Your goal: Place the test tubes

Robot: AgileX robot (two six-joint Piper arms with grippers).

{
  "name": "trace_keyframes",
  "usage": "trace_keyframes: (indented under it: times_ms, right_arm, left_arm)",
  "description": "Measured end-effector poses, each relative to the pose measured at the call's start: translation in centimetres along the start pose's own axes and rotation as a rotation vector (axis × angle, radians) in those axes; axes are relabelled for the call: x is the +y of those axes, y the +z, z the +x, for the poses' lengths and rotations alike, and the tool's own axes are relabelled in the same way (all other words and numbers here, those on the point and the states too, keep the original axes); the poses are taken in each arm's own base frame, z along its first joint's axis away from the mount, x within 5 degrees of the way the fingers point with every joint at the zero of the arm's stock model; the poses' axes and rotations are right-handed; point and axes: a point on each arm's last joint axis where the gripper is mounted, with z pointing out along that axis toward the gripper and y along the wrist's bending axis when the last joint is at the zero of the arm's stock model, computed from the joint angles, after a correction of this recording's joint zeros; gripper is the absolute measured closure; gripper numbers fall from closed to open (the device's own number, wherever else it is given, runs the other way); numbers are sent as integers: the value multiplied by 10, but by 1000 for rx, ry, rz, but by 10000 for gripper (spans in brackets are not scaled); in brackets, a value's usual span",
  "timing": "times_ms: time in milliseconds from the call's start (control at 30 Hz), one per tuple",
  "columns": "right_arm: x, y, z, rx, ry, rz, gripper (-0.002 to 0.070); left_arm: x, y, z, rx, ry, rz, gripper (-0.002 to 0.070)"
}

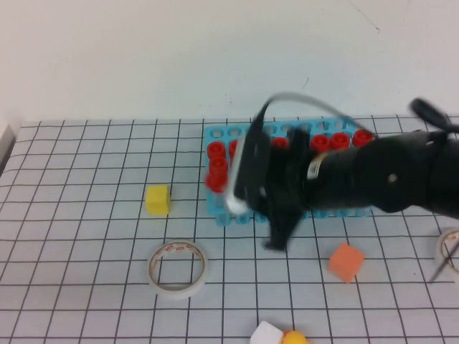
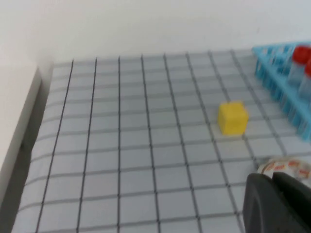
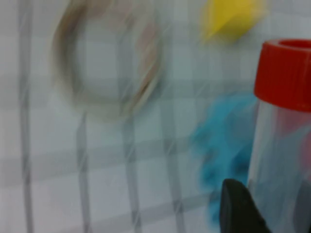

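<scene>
Gripping one red-capped tube, right pincer hovers at one rack; left pincer clenched near tape.

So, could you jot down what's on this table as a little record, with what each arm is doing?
surface: gridded table
blue rack: behind centre, holding several red-capped racked tubes
right gripper: reaching over the rack's left end, jaws apparently closed on a red-capped test tube
left gripper: outside the high view, low over the table, jaws shut, holding nothing
loose items: yellow cube, tape roll, orange cube
</scene>
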Motion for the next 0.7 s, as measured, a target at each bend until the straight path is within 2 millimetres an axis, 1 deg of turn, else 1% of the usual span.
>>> trace_keyframes:
  times_ms: [67,100,133,233,300,400,467,600,667,700]
  right_arm:
    - [-5,-12,-14,-101,111,80,441]
    - [-5,-25,-28,-185,173,144,441]
    - [-1,-28,-34,-210,179,153,441]
    - [16,-32,-54,-278,177,155,441]
    - [32,-34,-68,-320,184,137,441]
    - [52,-40,-87,-382,205,115,441]
    - [62,-47,-97,-424,232,102,441]
    - [71,-63,-113,-505,267,109,441]
    - [75,-70,-119,-539,280,112,441]
    - [78,-72,-122,-553,286,110,441]
  left_arm:
    - [-2,-2,-4,-47,-24,24,676]
    - [-6,-4,-7,-91,-28,61,676]
    - [-8,-5,-8,-105,-41,88,676]
    - [-18,-8,-14,-156,-42,199,676]
    - [-24,-12,-20,-205,-41,269,676]
    - [-30,-17,-29,-291,-87,359,676]
    - [-32,-20,-34,-343,-129,396,676]
    - [-33,-22,-38,-397,-88,399,673]
    - [-33,-22,-39,-404,-76,396,641]
    - [-33,-22,-39,-406,-78,402,608]
